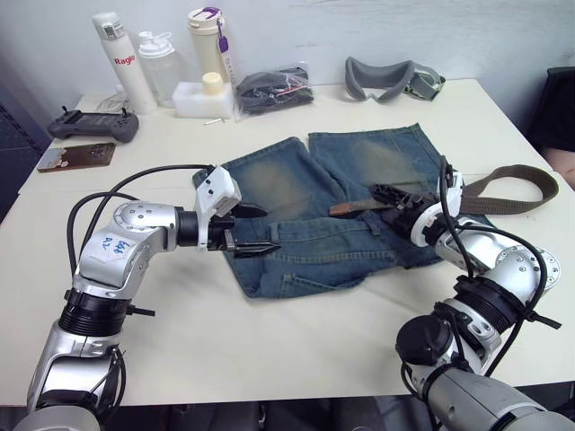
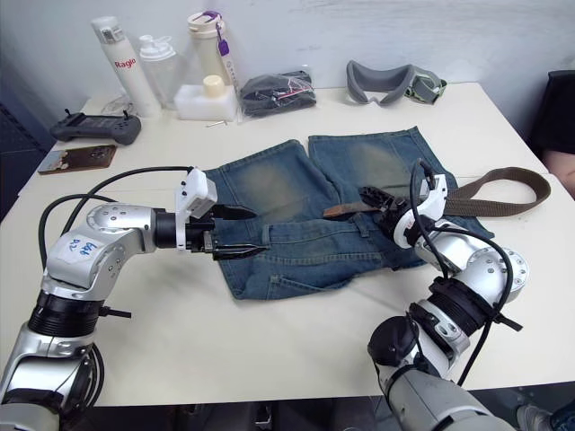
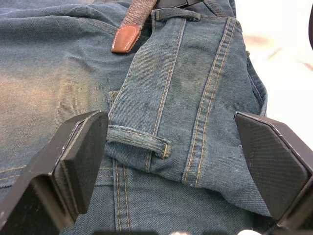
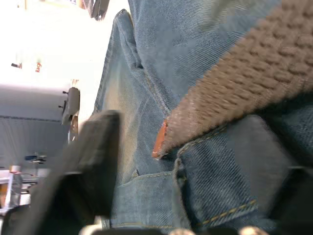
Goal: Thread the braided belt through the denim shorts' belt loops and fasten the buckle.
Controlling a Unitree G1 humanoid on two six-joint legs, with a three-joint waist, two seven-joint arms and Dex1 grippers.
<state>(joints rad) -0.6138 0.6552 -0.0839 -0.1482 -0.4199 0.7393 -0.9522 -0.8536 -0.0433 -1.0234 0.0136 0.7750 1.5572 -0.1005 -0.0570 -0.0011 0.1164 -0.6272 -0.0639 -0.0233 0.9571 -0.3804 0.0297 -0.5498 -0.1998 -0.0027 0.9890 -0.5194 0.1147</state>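
Two claws worked at the waistband of the denim shorts [image 1: 332, 202], which lay flat on the counter [image 1: 269, 332] with the legs pointing toward the far edge.

Left claw [image 1: 254, 230]: fingers spread wide apart, holding nothing, poised over the waistband's left end. Its wrist view showed one of the belt loops [image 3: 139, 141] lying between the two fingers [image 3: 83, 152], and a folded-over corner of waistband beside it; the head views showed that loop just off the fingertips.

Right claw [image 1: 393, 199]: fingers parted, set either side of the braided belt [image 4: 239, 93] at the waistband's right portion; whether they pinched the strap could not be told. Its wrist view showed the woven strap crossing the denim, its reddish leather tip [image 4: 159, 139] just at a waistband loop.

Braided belt, head views: tip end lay across the middle of the shorts, the strap ran rightward past the right claw and off the denim, then doubled back in a long loop [image 1: 512, 190] on the bare counter.

Far edge of counter: three bottles [image 1: 162, 63], a black bundle [image 1: 274, 90], grey goggles [image 1: 391, 79], a handheld controller [image 1: 92, 125].
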